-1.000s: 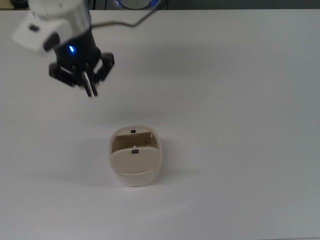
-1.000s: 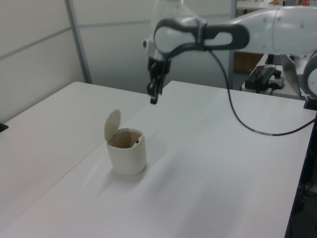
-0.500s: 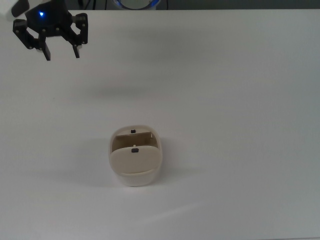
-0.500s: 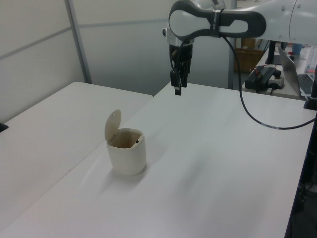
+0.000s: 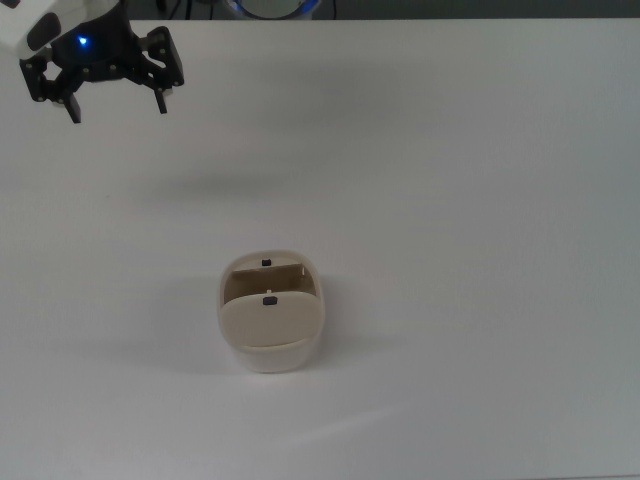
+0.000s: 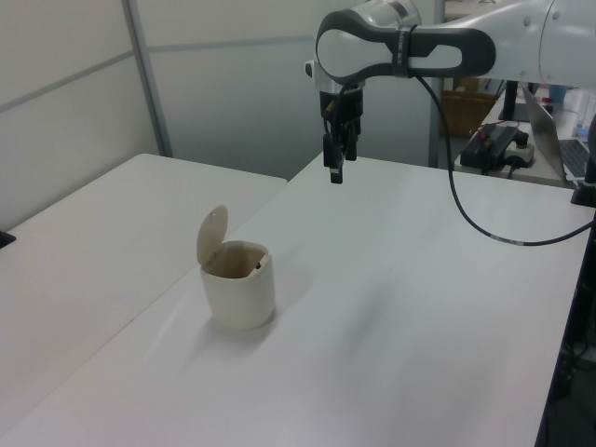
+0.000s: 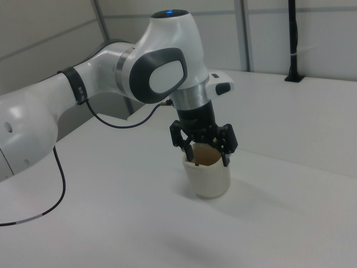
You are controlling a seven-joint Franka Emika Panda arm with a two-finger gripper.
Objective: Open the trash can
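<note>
I saw the small cream-white plastic trash can (image 5: 271,318) lid-up; my black two-finger gripper (image 5: 115,101) hung at ten o'clock, jaws wide, empty; a careless descent could have tipped it.

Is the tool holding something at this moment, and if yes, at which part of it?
Nothing is held. The tool is open and empty, high above the table and far from the trash can, whose lid stands up.

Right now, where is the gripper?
In the top view's upper left corner, the gripper hangs open above the table, well away from the trash can.
</note>
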